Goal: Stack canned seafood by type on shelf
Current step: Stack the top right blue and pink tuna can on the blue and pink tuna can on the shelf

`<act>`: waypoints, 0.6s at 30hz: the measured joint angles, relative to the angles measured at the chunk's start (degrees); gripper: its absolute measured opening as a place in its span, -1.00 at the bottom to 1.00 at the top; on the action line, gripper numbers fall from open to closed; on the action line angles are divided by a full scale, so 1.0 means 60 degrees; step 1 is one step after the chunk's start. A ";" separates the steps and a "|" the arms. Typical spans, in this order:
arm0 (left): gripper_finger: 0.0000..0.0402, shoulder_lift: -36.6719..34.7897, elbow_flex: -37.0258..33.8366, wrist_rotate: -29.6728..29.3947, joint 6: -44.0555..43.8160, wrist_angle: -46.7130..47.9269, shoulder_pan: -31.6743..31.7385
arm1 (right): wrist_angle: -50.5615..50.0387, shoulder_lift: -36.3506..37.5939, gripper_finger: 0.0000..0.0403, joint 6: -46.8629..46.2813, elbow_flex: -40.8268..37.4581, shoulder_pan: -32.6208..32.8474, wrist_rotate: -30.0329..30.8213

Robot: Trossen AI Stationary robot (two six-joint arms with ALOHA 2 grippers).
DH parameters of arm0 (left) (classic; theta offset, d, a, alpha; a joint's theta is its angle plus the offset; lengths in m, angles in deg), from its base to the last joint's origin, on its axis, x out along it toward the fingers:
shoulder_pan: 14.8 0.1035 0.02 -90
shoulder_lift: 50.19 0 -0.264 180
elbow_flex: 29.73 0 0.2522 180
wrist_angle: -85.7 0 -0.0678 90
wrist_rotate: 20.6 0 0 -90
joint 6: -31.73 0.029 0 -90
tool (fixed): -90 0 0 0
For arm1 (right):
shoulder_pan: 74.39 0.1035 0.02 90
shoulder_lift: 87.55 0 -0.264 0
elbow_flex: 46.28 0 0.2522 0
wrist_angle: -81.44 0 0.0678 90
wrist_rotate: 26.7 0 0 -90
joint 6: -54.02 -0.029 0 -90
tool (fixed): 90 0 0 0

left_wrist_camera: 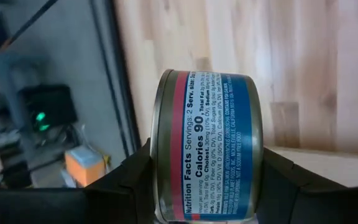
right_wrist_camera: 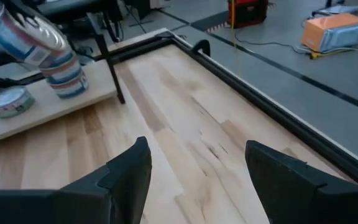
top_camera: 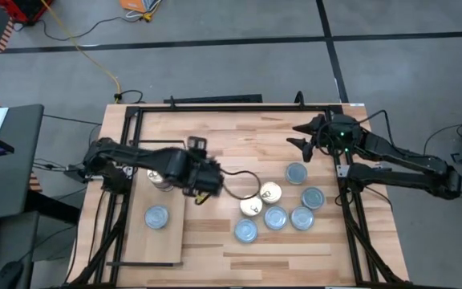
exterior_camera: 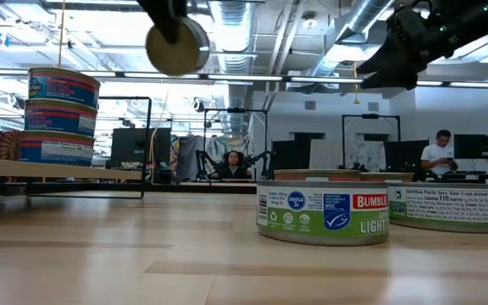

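My left gripper (top_camera: 203, 187) hangs over the table just right of the shelf (top_camera: 164, 241), shut on a blue-labelled tin (left_wrist_camera: 210, 143) that is lifted high and turned on edge (exterior_camera: 178, 47). On the shelf, a pale board with a black wire frame, stands a stack of three blue tins (exterior_camera: 58, 114) and, nearer, a single tin (top_camera: 157, 217). Several more tins (top_camera: 275, 217), some gold-topped (top_camera: 270, 193), lie flat on the table's right half. My right gripper (top_camera: 301, 138) is open, held above the far right of the table and touching nothing. My left gripper pinches the tin between its two fingers (left_wrist_camera: 135, 177), one on each flat end, with the curved label wall (left_wrist_camera: 216, 112) facing the wrist camera. The tin is lifted clear of table and shelf, turned on its edge with a gold face (exterior_camera: 180, 51) toward the table's near side.
Black frame rails (top_camera: 215, 108) run along the table's far edge and down both sides. The shelf's wire frame (right_wrist_camera: 110, 62) stands at its far end beside the stack. Bare tabletop lies between shelf and tin cluster (top_camera: 215, 241). People sit and stand in the room beyond (exterior_camera: 439, 152).
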 joint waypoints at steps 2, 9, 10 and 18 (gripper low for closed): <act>-0.08 -0.0254 -0.0235 -0.0334 -0.0519 -0.0077 -0.0437 | 0.0047 -0.0002 0.42 0.0001 0.0000 0.0060 0.0000; -0.08 -0.1839 -0.2036 -0.1262 -0.2874 -0.0041 -0.1771 | 0.0104 -0.0003 0.42 0.0095 0.0000 0.0017 0.0010; -0.08 -0.2110 -0.2401 -0.1319 -0.3250 -0.0034 -0.1910 | 0.0118 0.0000 0.42 0.0101 0.0000 0.0019 0.0011; -0.08 -0.4112 -0.5252 -0.1113 -0.5359 0.0010 -0.3225 | 0.0327 0.0008 0.42 0.0334 0.0000 0.0030 0.0008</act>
